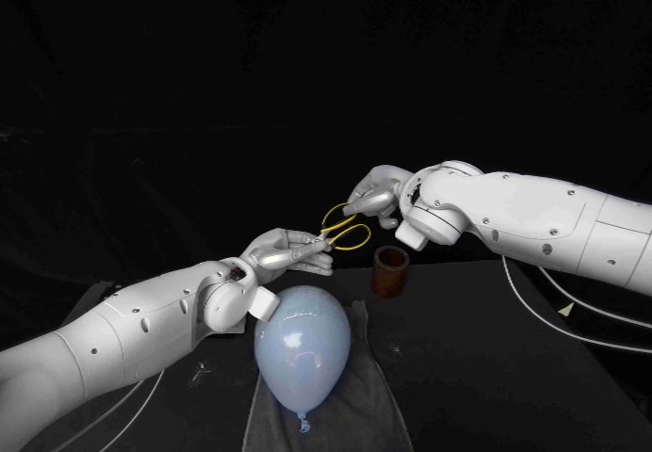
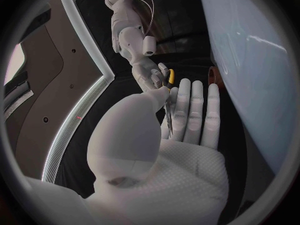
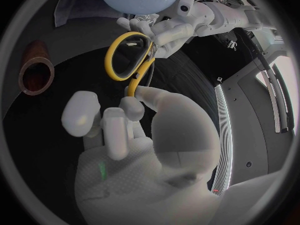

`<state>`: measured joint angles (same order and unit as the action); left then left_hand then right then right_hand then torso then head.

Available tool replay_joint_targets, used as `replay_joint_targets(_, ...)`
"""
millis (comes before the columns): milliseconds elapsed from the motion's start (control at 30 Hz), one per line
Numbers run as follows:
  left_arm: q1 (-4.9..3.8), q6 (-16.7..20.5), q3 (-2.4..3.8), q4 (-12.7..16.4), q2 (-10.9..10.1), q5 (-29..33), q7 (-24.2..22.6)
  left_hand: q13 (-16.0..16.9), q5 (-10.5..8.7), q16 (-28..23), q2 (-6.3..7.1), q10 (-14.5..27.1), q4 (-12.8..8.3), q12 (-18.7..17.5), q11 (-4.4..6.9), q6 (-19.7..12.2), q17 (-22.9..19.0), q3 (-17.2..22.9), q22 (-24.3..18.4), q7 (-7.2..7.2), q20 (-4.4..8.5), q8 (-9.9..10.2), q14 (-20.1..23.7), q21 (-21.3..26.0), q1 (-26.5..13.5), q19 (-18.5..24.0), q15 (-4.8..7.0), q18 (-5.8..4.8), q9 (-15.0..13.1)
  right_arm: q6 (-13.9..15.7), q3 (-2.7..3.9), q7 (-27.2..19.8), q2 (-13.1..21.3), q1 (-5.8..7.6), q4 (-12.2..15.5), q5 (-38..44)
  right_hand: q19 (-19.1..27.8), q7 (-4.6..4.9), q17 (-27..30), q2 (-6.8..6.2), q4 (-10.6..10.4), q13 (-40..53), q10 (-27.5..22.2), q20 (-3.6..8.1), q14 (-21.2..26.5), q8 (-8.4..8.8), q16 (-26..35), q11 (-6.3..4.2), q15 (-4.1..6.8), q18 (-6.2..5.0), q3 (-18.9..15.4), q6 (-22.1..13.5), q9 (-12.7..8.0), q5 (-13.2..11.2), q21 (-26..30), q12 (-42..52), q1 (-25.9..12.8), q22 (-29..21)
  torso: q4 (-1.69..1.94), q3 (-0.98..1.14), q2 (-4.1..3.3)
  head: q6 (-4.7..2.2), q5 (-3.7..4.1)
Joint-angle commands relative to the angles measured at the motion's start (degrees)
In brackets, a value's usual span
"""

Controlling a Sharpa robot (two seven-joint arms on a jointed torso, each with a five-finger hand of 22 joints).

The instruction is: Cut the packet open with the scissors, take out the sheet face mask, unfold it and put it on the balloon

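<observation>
Near balloon's [image 1: 303, 344] round end, L hand [image 1: 288, 252] & R hand [image 1: 374, 196] each pinch yellow scissors [image 1: 345, 232] midair btwn them.

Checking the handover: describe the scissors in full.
The scissors have yellow loop handles that look like plastic; the blades are mostly hidden. They hang in the air above the table, behind the balloon, held between the left hand at one end and the right hand at the other.
</observation>
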<state>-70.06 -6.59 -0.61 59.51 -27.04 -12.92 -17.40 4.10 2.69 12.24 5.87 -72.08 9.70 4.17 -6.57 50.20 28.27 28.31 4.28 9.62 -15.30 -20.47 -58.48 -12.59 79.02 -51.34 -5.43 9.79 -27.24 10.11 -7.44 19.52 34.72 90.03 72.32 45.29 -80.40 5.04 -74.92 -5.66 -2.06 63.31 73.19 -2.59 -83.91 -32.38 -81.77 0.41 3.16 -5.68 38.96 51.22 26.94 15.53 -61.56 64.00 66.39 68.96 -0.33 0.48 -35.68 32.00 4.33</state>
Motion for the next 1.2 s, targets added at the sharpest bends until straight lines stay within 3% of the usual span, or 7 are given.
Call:
replay_joint_targets(33,-0.30,-3.1,0.04,0.1,0.1,1.5,1.1,0.1,0.09,0.3,1.53,0.1,1.1,-0.1,-0.10,-0.4,0.4,-1.4,-0.1,0.00,-0.44,0.6,-0.3,0.1,-2.1,0.0,0.02,0.75,0.5,-0.1,0.03,0.4,-0.1,0.01,-0.2,0.3,-0.4,-0.09,-4.5,0.60,0.1,0.2,0.4,-0.05,-3.6,-0.38,-0.2,0.03,0.29,-0.13,-0.3,0.2,0.1,0.3,-0.3,0.5,0.1,0.1,0.02,-0.03,0.01,-0.04,0.06)
replay_joint_targets(200,-0.31,-3.2,0.04,0.1,0.1,2.4,1.5,0.3,0.09,0.5,2.96,0.1,3.7,0.0,-0.13,0.0,1.2,-3.7,-0.2,0.07,-0.48,1.5,-0.2,0.3,-4.9,-0.1,0.05,0.76,0.8,-0.3,0.02,0.6,-0.1,-0.06,-0.2,0.3,-0.5,-0.15,-4.6,0.72,0.0,0.4,0.6,-0.03,-3.6,-0.46,-0.3,-0.02,0.34,-0.08,-0.4,0.4,0.1,0.3,-0.6,0.8,0.1,0.4,0.02,-0.02,0.02,-0.06,0.03)
replay_joint_targets(433,-0.34,-2.9,0.04,0.0,0.1,3.6,1.8,0.7,0.11,0.7,2.31,0.0,6.9,0.3,-0.21,0.7,2.2,-6.3,-0.3,0.22,-0.52,2.4,0.0,0.6,-7.3,-0.4,0.05,0.76,1.2,-0.5,0.01,0.8,-0.1,-0.09,-0.2,0.4,-0.5,-0.17,-4.6,0.74,0.0,0.6,0.8,-0.02,-3.6,-0.48,-0.4,-0.04,0.35,-0.06,-0.4,0.4,0.1,0.3,-0.7,0.9,0.1,0.5,0.06,-0.04,0.00,-0.01,0.10)
replay_joint_targets(667,-0.39,-2.6,0.04,0.0,0.1,4.0,2.2,0.9,0.12,0.7,1.12,-0.3,6.9,0.5,-0.06,1.4,2.8,-7.2,-0.3,0.04,-0.51,2.7,0.0,0.8,-8.1,-0.5,0.13,0.76,1.3,-0.6,0.01,0.9,-0.2,-0.11,-0.4,0.5,-0.7,-0.27,-4.7,0.85,0.1,0.8,1.0,0.02,-3.7,-0.56,-0.4,-0.12,0.41,-0.03,-0.4,0.5,0.0,0.3,-0.9,1.2,0.2,0.6,0.04,-0.03,-0.01,0.11,0.05)
replay_joint_targets(900,-0.54,-2.7,0.04,-0.2,0.3,4.1,2.8,1.2,0.13,0.8,-0.99,-0.6,7.0,0.8,0.18,2.1,3.3,-7.4,-0.3,-0.29,-0.46,2.9,-0.1,0.9,-8.4,-0.6,0.31,0.76,1.3,-0.8,0.00,1.0,-0.3,-0.12,-0.4,0.5,-0.7,-0.27,-4.7,0.85,0.1,0.8,1.0,0.02,-3.7,-0.56,-0.4,-0.12,0.41,-0.03,-0.4,0.5,0.0,0.3,-0.9,1.2,0.2,0.6,0.03,-0.03,0.00,0.20,0.10)
replay_joint_targets(1200,-0.97,-1.9,0.02,-0.4,0.8,4.1,3.0,1.2,0.15,0.8,-1.63,-0.4,6.3,0.7,0.35,2.3,3.7,-7.3,-0.3,-0.62,-0.49,3.4,0.1,1.0,-6.8,-0.7,0.39,0.77,1.5,-1.0,-0.01,1.1,-0.6,-0.12,-0.8,0.5,-0.7,-0.30,-4.7,0.83,0.2,0.9,1.1,0.04,-3.7,-0.59,-0.4,-0.15,0.44,-0.02,-0.5,0.6,0.0,0.2,-0.9,1.2,0.2,0.7,0.05,-0.02,0.00,0.23,0.09)
